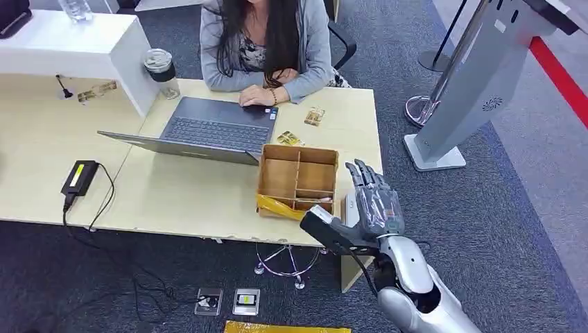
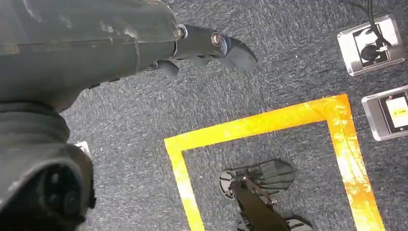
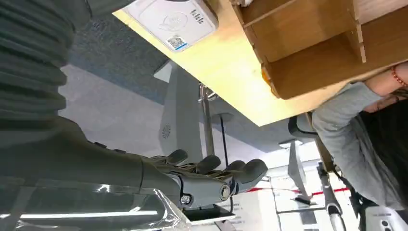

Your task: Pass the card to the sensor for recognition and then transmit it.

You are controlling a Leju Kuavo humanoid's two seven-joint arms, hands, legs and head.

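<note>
Right hand (image 1: pixel 374 201) is up beside the table edge with its fingers straight and apart, holding nothing. It hangs over the white sensor (image 3: pixel 169 19), next to the wooden box (image 1: pixel 298 179), maybe ready to reach in for a card. I can see small cards behind the box. Left hand (image 2: pixel 202 45) hangs over the floor, fingers loose and empty.

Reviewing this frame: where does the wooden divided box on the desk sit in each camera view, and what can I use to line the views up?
Head view: wooden box at the table's right end, in front of the laptop.
Left wrist view: aimed at the floor, carpet and yellow tape.
Right wrist view: the box at the upper right, seen turned.
Shared landmark: the grey stand with its round grille, beside the table.
</note>
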